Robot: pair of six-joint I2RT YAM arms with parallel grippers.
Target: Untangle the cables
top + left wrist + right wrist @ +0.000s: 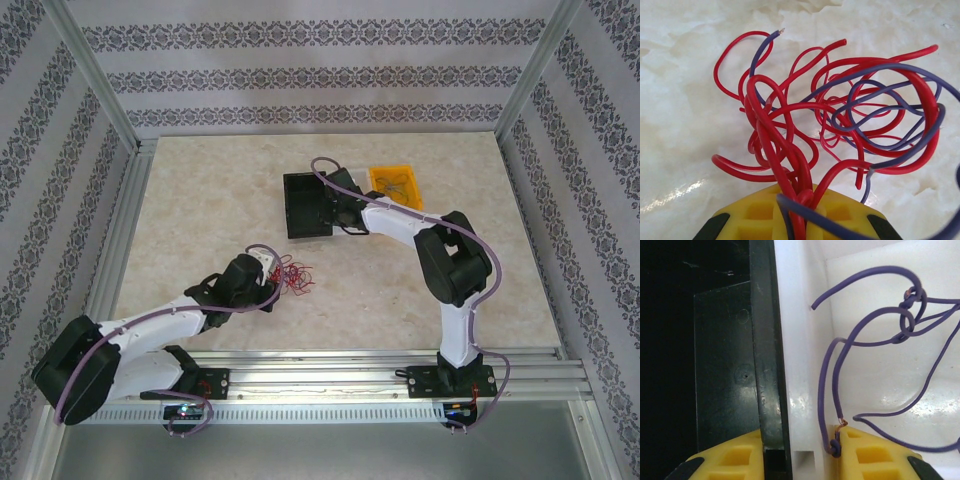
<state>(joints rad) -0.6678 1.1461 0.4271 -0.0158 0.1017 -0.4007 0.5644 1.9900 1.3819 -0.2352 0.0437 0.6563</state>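
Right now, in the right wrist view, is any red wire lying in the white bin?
No, the wires lying in the white bin are all purple, with no red among them.

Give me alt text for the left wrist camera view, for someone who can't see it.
A tangled clump of red and purple cables fills the frame, seen close up against a pale marbled table. At the bottom edge the left gripper is shut on several strands, pinched between its yellow fingers.
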